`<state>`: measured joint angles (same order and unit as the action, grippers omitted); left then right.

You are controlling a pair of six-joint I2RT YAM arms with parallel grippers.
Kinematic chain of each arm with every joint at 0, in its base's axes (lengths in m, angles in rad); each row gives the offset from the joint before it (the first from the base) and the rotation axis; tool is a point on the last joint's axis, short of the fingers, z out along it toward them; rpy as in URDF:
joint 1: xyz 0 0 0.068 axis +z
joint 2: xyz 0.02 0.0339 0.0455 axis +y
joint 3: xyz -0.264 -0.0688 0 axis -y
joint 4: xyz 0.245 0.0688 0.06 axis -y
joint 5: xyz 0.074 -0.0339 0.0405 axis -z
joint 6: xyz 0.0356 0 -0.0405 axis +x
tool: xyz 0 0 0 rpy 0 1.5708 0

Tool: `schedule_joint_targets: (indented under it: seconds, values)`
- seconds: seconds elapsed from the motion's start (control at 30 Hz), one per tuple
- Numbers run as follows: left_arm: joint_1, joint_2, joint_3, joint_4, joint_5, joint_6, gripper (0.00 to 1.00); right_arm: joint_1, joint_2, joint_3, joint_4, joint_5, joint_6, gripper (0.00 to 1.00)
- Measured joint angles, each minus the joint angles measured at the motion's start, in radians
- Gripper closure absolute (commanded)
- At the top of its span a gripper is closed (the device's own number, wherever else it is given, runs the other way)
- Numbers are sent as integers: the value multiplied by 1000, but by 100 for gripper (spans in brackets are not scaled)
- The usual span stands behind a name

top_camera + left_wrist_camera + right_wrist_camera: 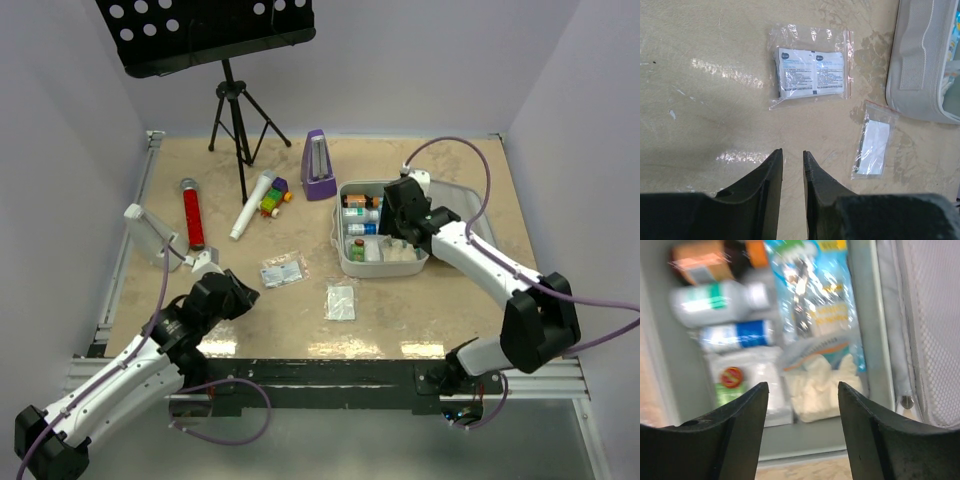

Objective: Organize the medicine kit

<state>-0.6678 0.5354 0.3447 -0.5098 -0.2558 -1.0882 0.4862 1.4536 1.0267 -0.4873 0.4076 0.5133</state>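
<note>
The medicine kit (385, 272) lies open right of centre, its white lid (470, 210) folded back to the right. Inside it are bottles (715, 300), a blue bag (812, 300) and white gauze (815, 390). My right gripper (400, 236) hovers over the kit's near part, jaws open and empty (803, 385). A zip bag of wipe packets (282, 271) (811, 67) and a small clear bag with a white pad (341, 301) (874, 146) lie on the table, the first left of the kit (920, 65) and the second in front of its near left corner. My left gripper (243, 300) (792, 152) sits short of them, with a narrow gap and nothing between its fingers.
A purple metronome (319, 165) stands just behind the kit's left corner. A music stand's tripod (235, 110) is at the back. A red tube (192, 212), a white stick-shaped item (252, 205), a coloured toy (273, 200) and a white block (145, 232) lie at the left.
</note>
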Motion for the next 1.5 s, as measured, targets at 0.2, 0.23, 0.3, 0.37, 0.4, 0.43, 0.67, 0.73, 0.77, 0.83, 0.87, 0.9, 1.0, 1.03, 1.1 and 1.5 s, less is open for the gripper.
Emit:
schedule_joint_targets:
  seconds: [0.2,0.23,0.3,0.37,0.4,0.43,0.67,0.73,0.77,0.83,0.87,0.9,1.0,1.03,1.1,1.5]
  values:
    - [0,-8,0,-3,-6,-1,73,182,-66,158,26,22,5,40]
    - [0,-13,0,-6,-10,-1,73,245,-61,181,42,22,6,41]
    - [0,-23,0,-14,-19,-1,73,355,-31,219,74,17,8,42]
    - [0,-39,2,-32,-32,-2,73,457,40,257,109,14,10,43]
    - [0,-50,3,-41,-40,-4,73,497,89,273,126,11,10,43]
    - [0,-63,6,-53,-47,-5,73,529,142,286,140,10,9,43]
    - [0,-138,20,-103,-88,-25,73,616,492,358,161,9,9,43]
    - [0,-140,20,-110,-90,-28,73,617,555,383,152,12,9,43]
    - [0,-139,20,-111,-90,-28,73,615,577,399,150,13,9,43]
    - [0,-135,20,-112,-92,-28,73,613,613,433,149,20,9,43]
    - [0,-132,20,-112,-93,-28,73,613,630,454,149,23,9,43]
    - [0,-128,20,-113,-93,-28,73,613,637,464,151,26,10,43]
    - [0,-124,20,-113,-94,-27,73,613,641,470,151,28,10,45]
    - [0,-124,20,-113,-94,-27,73,613,642,470,151,28,11,47]
    - [0,-124,20,-113,-95,-27,73,613,649,471,152,28,12,54]
    - [0,-124,20,-113,-97,-27,73,603,623,386,268,9,63,98]
